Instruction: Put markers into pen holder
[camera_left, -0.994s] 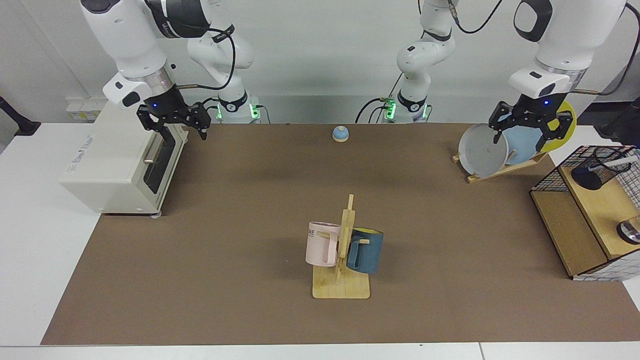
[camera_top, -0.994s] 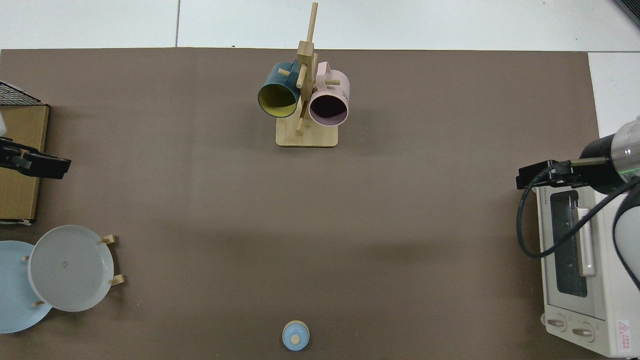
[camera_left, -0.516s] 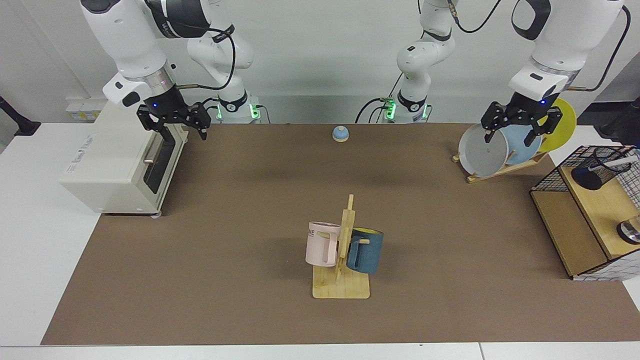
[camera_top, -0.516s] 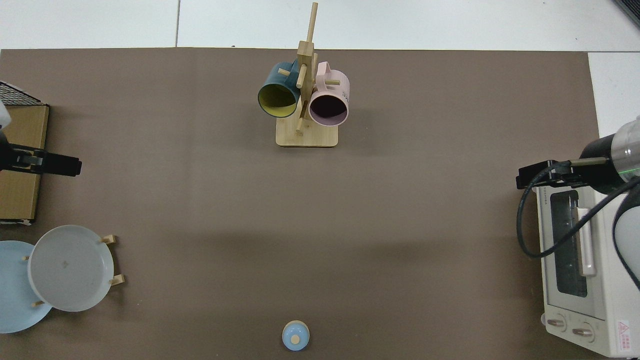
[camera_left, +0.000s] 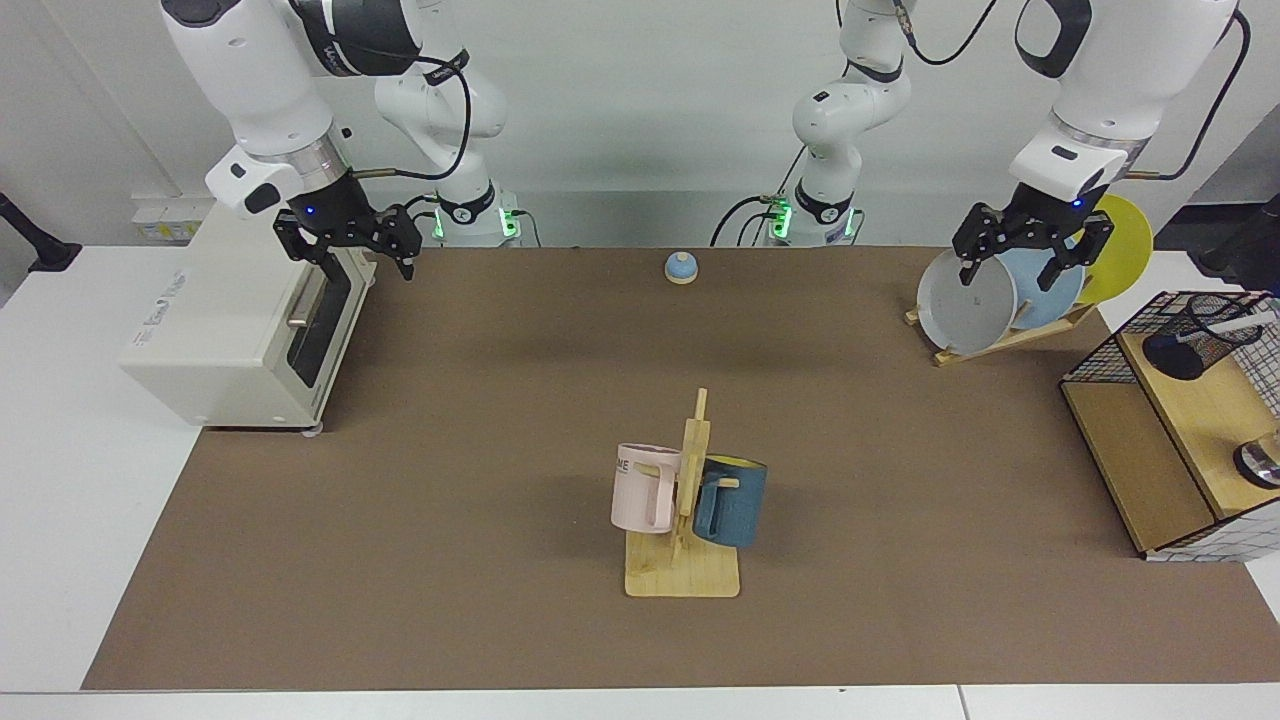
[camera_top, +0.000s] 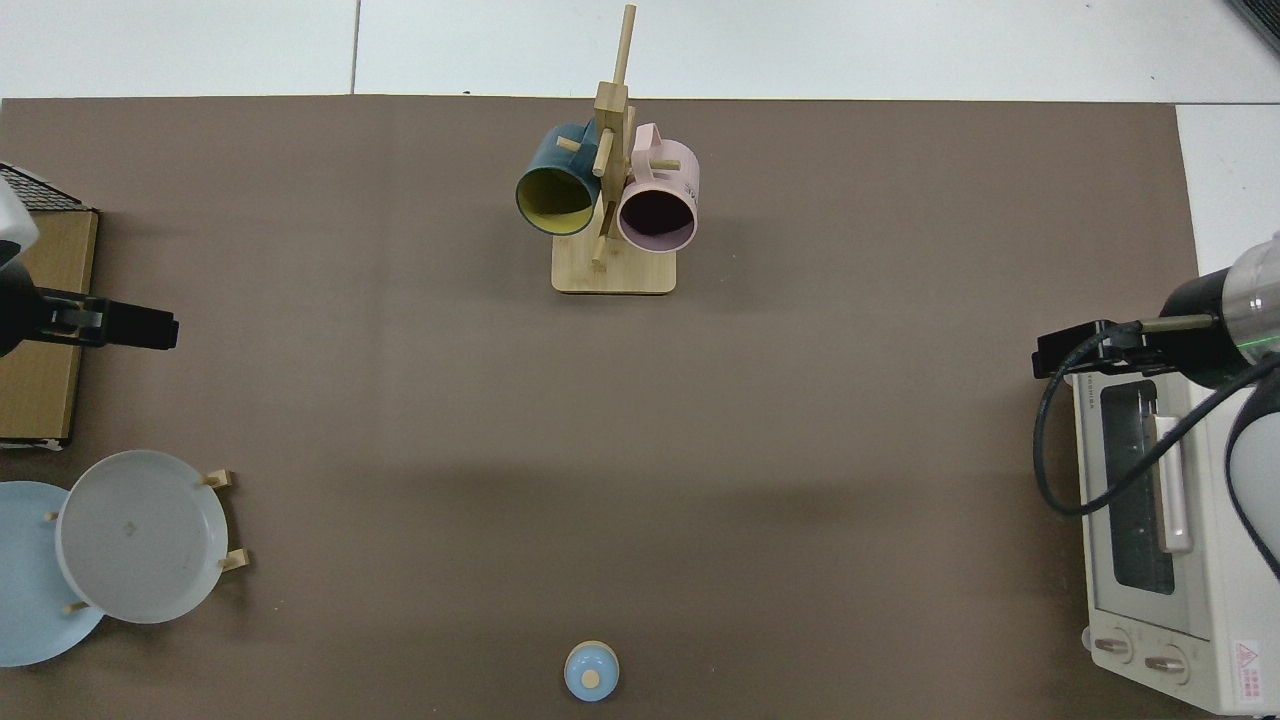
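The pen holder (camera_left: 1190, 350), a black mesh cup, stands on a wooden shelf at the far right of the facing view. A white marker (camera_left: 1238, 323) leans out of its mouth. My left gripper (camera_left: 1008, 272) hangs open and empty in front of the plates, up and to the left of the pen holder. In the top view the left gripper (camera_top: 125, 327) shows at the left edge, and the pen holder is out of that view. My right gripper (camera_left: 355, 262) waits open above the toaster oven's door, and the right gripper (camera_top: 1075, 350) appears at the right of the top view.
A wire-grid basket (camera_left: 1090, 360) encloses the wooden shelf unit (camera_left: 1150, 450). A plate rack (camera_left: 975, 300) holds grey, blue and yellow plates. A mug rack (camera_left: 683, 520) with pink and blue mugs stands mid-table. A toaster oven (camera_left: 240, 320) sits far left, a small blue knob (camera_left: 680, 267) at the back.
My left gripper has drifted slightly away from the basket, toward the table's middle. The right arm has not moved.
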